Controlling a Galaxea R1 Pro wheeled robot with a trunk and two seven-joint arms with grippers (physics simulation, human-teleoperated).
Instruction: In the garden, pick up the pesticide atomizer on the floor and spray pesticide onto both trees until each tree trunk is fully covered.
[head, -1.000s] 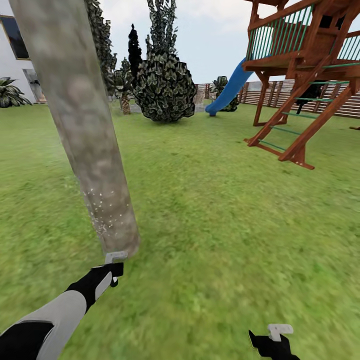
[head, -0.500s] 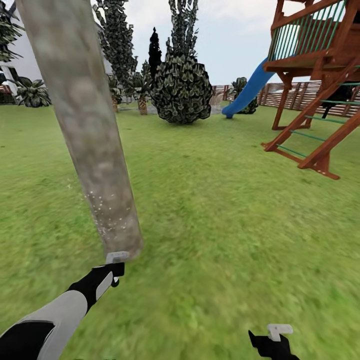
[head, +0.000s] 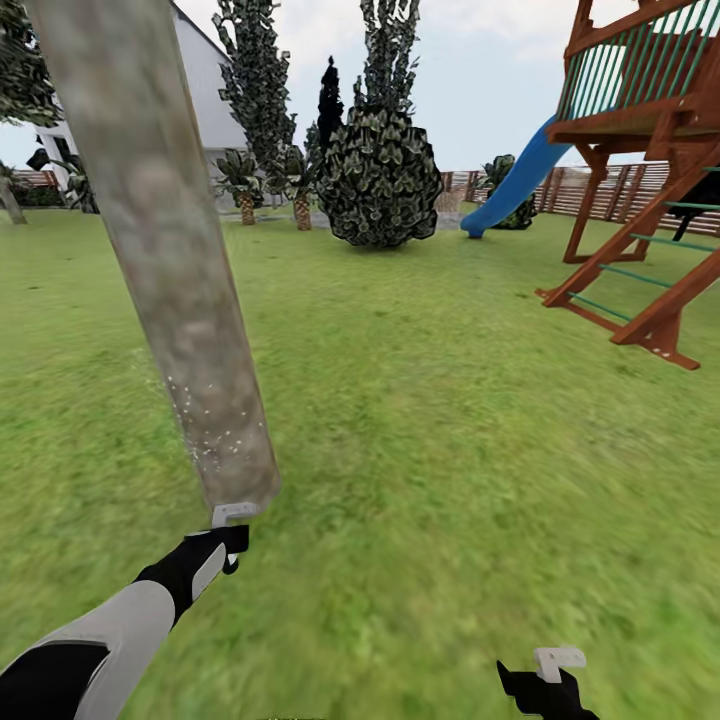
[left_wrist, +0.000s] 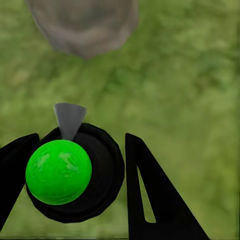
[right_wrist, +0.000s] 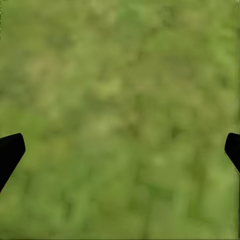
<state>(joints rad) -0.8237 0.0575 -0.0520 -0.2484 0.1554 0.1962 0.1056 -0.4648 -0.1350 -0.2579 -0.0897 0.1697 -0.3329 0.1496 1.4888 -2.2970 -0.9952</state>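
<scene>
My left jaws (left_wrist: 75, 190) are clenched around the pesticide atomizer (left_wrist: 75, 172), a small black-bodied sprayer with a round bright-green cap and a pale grey nozzle tip. In the left wrist view the two black fingers (left_wrist: 155, 200) flank its round body. In the head view my left gripper sits just beside the foot of the thick, mottled grey-brown tree trunk (head: 165, 250) and points at it. Fine white specks mark the lower trunk just above the gripper; the upper trunk carries none that I can make out.

My right jaws (head: 548, 672) are released and empty, hanging above the blurry green grass floor (right_wrist: 120, 110), fingers wide apart.

Hazards from this position, as I judge them:
- Partial coverage. The nozzle aims low, so the upper trunk and far side may stay dry unless I raise or circle the sprayer.
- Collision. The nozzle is very close to the bark; any forward drift could knock the sprayer askew in my grip.
- Slip. The body is round, held by two narrow fingers, and may rotate, sending spray off target.
- Second tree. A similar grey trunk (head: 10, 200) stands far off by the white house (head: 205, 80); it is untreated as far as I can tell.
</scene>
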